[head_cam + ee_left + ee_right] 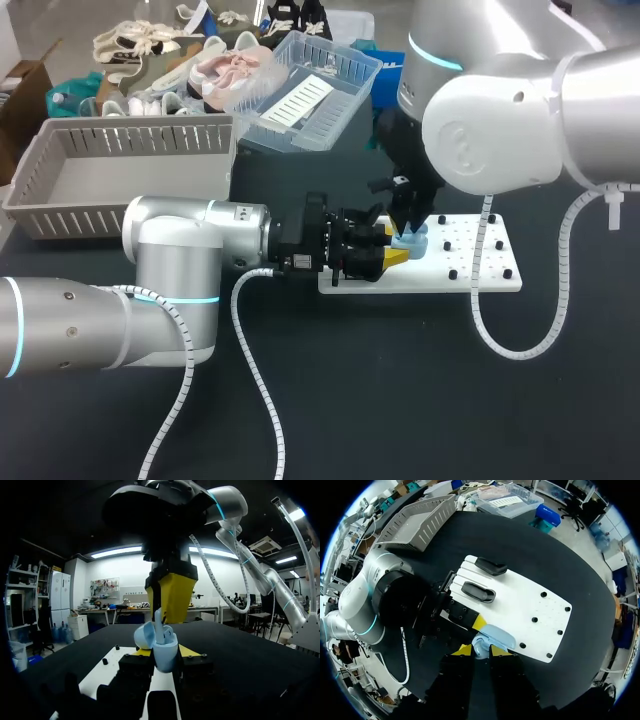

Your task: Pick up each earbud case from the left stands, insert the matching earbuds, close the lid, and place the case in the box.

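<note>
Gripping the open light-blue earbud case [165,655] from both sides, the left hand [393,256] is held over the white board [480,270] on the bench [400,400]. A pale earbud [158,625] is pinched in the right hand [170,602], at the case's opening. Two black stands [477,591] are seen on the board.

Head camera high behind, looking down the table [400,400], left wrist camera low, level, close — right wrist camera steep overhead, all sharing the blue earbud case [412,240] and white board [430,280], centre-right in head view.
</note>
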You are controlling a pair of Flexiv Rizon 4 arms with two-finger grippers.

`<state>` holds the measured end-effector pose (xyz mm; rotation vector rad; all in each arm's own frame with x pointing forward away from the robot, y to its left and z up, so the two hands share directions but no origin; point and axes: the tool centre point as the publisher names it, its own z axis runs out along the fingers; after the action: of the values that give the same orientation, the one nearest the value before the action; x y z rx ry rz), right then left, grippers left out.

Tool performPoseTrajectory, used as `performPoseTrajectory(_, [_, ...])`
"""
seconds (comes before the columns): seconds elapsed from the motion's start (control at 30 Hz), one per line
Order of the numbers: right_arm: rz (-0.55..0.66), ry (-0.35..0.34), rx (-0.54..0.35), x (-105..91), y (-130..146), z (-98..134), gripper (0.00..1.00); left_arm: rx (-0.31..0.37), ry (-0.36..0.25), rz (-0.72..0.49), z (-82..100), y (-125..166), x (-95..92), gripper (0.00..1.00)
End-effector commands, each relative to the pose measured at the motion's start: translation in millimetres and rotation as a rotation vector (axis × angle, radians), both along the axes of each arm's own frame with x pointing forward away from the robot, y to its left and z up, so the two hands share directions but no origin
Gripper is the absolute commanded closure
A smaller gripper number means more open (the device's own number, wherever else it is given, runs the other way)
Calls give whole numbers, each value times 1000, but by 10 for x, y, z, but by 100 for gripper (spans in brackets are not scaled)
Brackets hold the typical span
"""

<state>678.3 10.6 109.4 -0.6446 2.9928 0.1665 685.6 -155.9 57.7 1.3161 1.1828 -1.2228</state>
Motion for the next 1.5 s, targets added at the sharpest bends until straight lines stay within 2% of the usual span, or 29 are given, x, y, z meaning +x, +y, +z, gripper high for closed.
performPoseTrajectory(0.03, [-2, -3, 1, -11, -3, -14, 100, 0, 0, -2, -6, -4, 11, 100])
performPoseTrajectory(0.73, [2, 13, -3, -15, 18, -72, 100, 0, 0, -2, -6, -4, 11, 100])
performPoseTrajectory(0.83, [3, 15, -8, -14, 21, -80, 87, 0, 0, -2, -6, -4, 11, 100])
performPoseTrajectory(0.9, [4, 16, -12, -14, 22, -83, 67, 0, 0, -2, -6, -4, 11, 100])
performPoseTrajectory(1.03, [5, 15, -12, -12, 24, -84, 60, 0, 0, -2, -6, -4, 11, 100])
performPoseTrajectory(1.3, [5, 0, -6, -38, 10, 31, 59, 0, 0, -2, -6, -4, 11, 100])
performPoseTrajectory(1.47, [-24, -22, 17, -32, -54, 128, 54, 0, 0, -2, -6, -4, 11, 100])
performPoseTrajectory(1.5, [-46, -31, 16, -2, -90, 133, 42, 0, 0, -2, -6, -4, 11, 100])
